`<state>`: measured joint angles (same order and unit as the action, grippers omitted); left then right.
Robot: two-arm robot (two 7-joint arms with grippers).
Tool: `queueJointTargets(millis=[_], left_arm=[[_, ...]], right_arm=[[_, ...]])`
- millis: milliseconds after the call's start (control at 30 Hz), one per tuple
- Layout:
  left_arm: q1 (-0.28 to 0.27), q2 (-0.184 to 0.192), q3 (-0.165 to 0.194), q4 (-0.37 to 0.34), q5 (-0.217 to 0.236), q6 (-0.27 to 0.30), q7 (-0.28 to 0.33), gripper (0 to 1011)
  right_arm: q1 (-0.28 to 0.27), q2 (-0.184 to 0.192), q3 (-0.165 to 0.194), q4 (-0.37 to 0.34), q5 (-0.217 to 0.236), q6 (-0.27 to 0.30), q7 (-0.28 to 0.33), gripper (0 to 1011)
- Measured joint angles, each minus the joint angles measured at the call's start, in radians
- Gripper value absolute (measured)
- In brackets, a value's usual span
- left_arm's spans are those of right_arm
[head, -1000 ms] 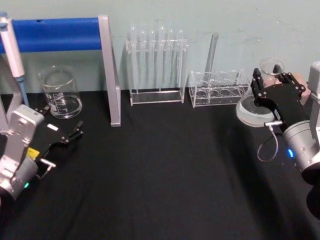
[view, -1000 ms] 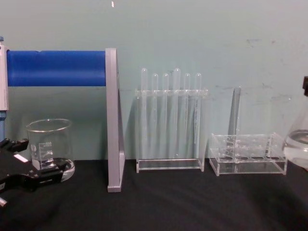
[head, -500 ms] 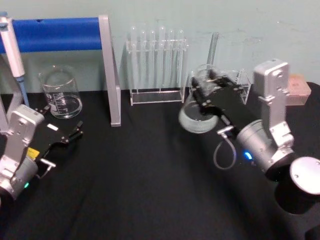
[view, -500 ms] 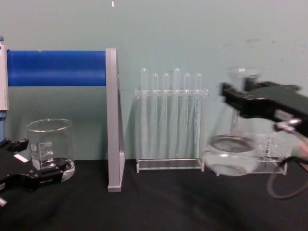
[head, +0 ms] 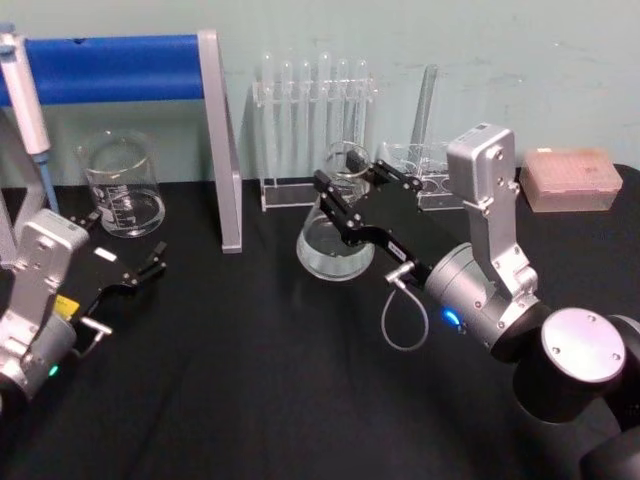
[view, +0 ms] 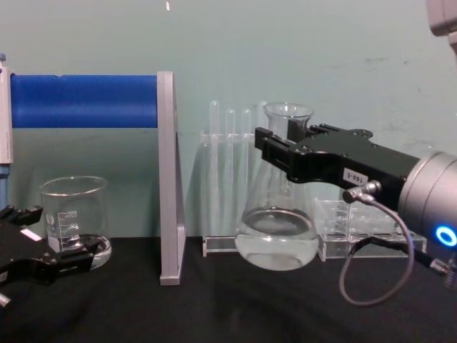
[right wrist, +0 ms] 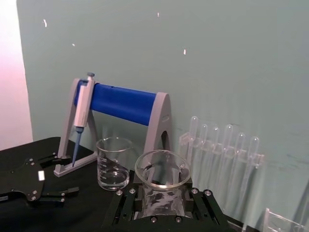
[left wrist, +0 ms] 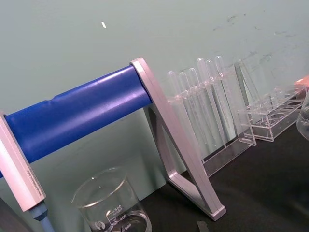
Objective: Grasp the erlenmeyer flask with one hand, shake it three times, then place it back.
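Note:
The erlenmeyer flask (head: 334,240) is clear glass with a little clear liquid in its wide base. It hangs upright just above the black table, in front of the test tube rack. My right gripper (head: 347,188), long and black with a small white label, is shut on the flask's neck. In the chest view the flask (view: 277,237) hangs at the centre with the right gripper (view: 280,148) clamped below its flared rim. The right wrist view looks down on the flask's rim (right wrist: 162,170). My left gripper (head: 128,240) rests open at the table's left, near the beaker.
A glass beaker (head: 122,188) stands at the back left under a blue-barred pipette stand (head: 110,68). A rack of test tubes (head: 316,130) and a low clear rack (head: 432,172) line the back wall. A pink box (head: 572,180) sits at the far right.
My right gripper has swung the flask leftward, from the far right edge to the table's centre in front of the test tube rack. The left arm has not moved.

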<state>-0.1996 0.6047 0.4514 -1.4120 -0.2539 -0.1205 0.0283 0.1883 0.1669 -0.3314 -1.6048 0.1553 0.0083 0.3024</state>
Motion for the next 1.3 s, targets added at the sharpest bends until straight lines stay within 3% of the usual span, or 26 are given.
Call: queueJointTargets(millis=[233,767,1033,1300], left_arm=[[0.000,0.000,0.000,0.000,0.000,0.000,0.000,1001],[0.000,0.000,0.000,0.000,0.000,0.000,0.000,1001],[0.000,0.000,0.000,0.000,0.000,0.000,0.000,1001],[0.000,0.000,0.000,0.000,0.000,0.000,0.000,1001]], right_arm=[[-0.014,0.007,0.024,-0.013,-0.003,-0.008,-0.059,456],[-0.128,0.005,0.195,-0.108,-0.091,0.019,-0.250,456],[-0.160,-0.003,0.251,-0.136,-0.111,0.028,-0.276,457],[-0.142,-0.011,0.249,-0.116,-0.110,0.026,-0.224,456]])
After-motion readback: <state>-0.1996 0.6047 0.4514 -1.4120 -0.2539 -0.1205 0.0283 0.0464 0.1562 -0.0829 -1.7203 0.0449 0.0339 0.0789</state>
